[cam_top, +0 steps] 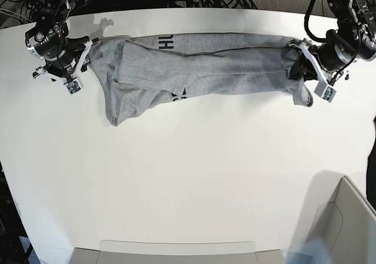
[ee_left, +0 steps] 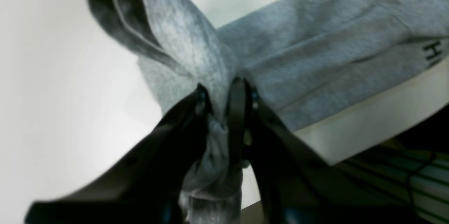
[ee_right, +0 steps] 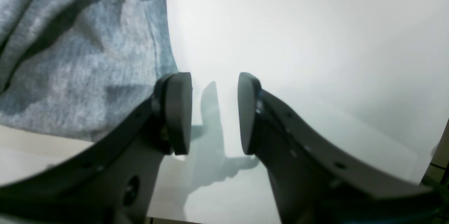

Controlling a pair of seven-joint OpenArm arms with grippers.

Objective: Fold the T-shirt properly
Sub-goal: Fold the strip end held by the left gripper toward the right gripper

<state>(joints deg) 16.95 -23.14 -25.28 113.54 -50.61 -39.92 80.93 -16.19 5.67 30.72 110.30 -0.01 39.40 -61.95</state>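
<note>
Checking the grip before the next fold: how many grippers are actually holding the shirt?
1. The left gripper is clamped on a bunched end of the T-shirt. The right gripper stands open beside the other end, with nothing between its pads.

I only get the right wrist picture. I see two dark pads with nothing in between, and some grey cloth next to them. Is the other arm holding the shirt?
Observer: Yes. The left end effector is shut on a bunched part of the T-shirt.
Operator: Is the shirt folded yet?
Observer: No. In the base view the T-shirt lies stretched out in a long strip along the far side of the white table.
Operator: Does it have words on it?
Observer: Black block letters show near its far edge, partly hidden by folds, so I cannot read them.
Operator: Where is my arm, then?
Observer: The right end effector is at the other end of the strip, open, beside the cloth.
</note>
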